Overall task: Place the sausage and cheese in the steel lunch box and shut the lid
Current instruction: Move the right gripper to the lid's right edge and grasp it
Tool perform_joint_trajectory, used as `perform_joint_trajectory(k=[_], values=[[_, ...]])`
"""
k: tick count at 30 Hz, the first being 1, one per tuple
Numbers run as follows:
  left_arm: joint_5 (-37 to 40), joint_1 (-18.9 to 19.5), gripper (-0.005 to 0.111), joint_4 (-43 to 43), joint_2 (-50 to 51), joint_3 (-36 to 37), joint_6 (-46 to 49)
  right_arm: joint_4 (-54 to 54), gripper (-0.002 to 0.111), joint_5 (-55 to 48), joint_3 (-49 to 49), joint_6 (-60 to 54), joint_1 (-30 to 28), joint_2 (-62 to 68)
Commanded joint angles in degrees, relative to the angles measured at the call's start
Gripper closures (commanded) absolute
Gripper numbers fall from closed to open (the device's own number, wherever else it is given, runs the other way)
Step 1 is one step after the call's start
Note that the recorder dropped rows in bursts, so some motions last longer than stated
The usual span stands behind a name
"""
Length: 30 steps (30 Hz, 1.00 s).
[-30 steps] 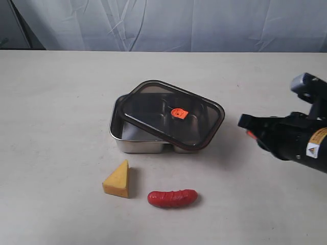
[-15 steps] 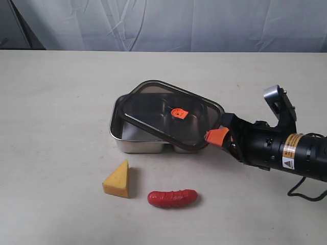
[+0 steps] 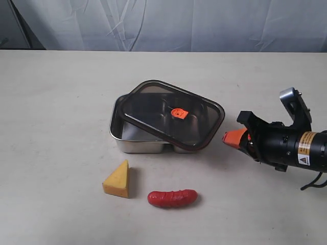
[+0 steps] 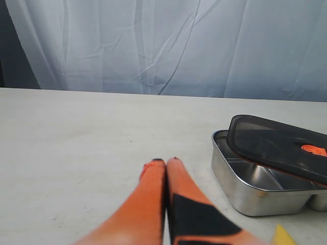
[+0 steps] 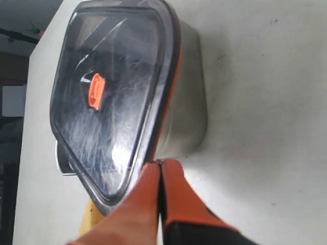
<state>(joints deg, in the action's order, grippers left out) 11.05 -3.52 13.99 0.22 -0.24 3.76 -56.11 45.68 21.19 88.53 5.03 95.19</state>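
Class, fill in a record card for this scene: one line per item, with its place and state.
steel lunch box: no food seen inside
lid: askew on the box, not closed
sausage: on the table, in front of the box
cheese: on the table, left of the sausage, apart
left gripper: shut, empty
right gripper: shut, empty, right of the box

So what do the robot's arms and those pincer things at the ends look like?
The right arm is a black, chunky tube with an orange-yellow label band, a white warning-triangle sticker, a grey metal bracket on top and a black cable. Both the right gripper and left gripper have slim orange fingers with black patches further back.
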Motion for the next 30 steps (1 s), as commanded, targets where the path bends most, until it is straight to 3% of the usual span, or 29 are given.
perform_joint_trajectory(k=[1, 30], values=[[-0.7, 0.1, 0.107, -0.1, -0.2, 0.2, -0.1, -3.1, 0.109, -0.2, 1.6, -0.1, -0.4, 0.9], [-0.7, 0.1, 0.107, -0.1, -0.2, 0.2, -0.1, -6.5, 0.109, -0.9, 1.9, -4.1, -0.4, 1.4]])
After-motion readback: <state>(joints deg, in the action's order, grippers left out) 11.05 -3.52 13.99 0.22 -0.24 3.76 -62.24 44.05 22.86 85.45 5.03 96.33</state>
